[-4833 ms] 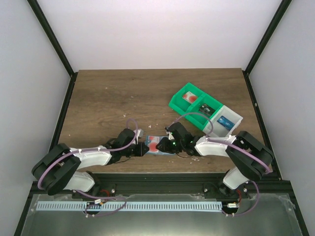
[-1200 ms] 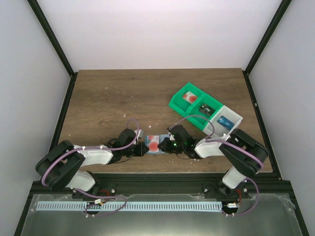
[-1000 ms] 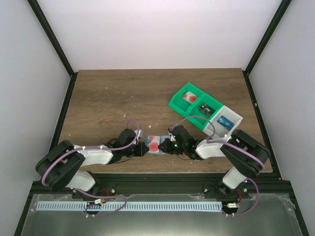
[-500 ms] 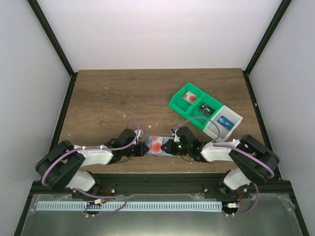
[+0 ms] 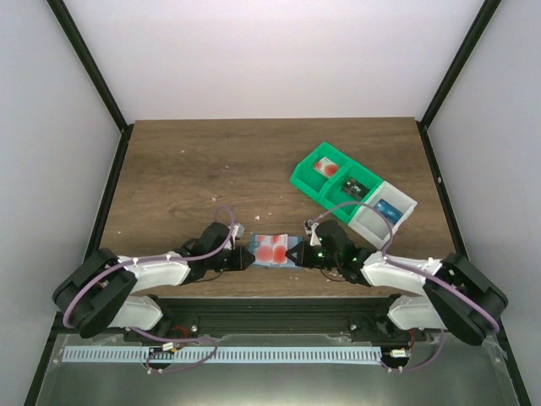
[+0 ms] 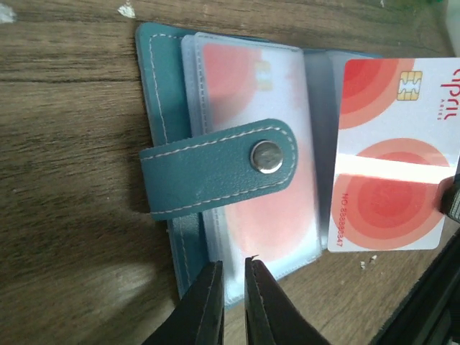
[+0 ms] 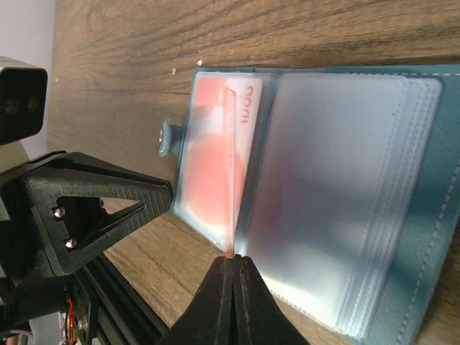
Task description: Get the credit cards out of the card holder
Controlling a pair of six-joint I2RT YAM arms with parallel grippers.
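Note:
The teal card holder [image 5: 270, 260] lies open near the table's front edge, between both arms. Its strap and snap [image 6: 266, 157] lie across a sleeve that holds one credit card [image 6: 237, 93] with red rings. A second credit card [image 6: 392, 180], white with red discs, is held up over the holder's middle. My right gripper [image 7: 233, 256] is shut on that card's edge, which shows edge-on beside the frosted sleeves [image 7: 330, 180]. My left gripper [image 6: 231, 262] hovers at the holder's near edge [image 6: 162, 122], jaws a narrow gap apart with nothing between them.
Green and white compartment bins [image 5: 325, 173] with small cards in them stand at the back right. Pale crumbs dot the wooden table [image 5: 194, 169]. The black front rail [image 5: 270, 309] runs close in front of both grippers.
The right gripper has drawn back to the right with the card, which now sits further out of the holder. The left jaws have parted slightly.

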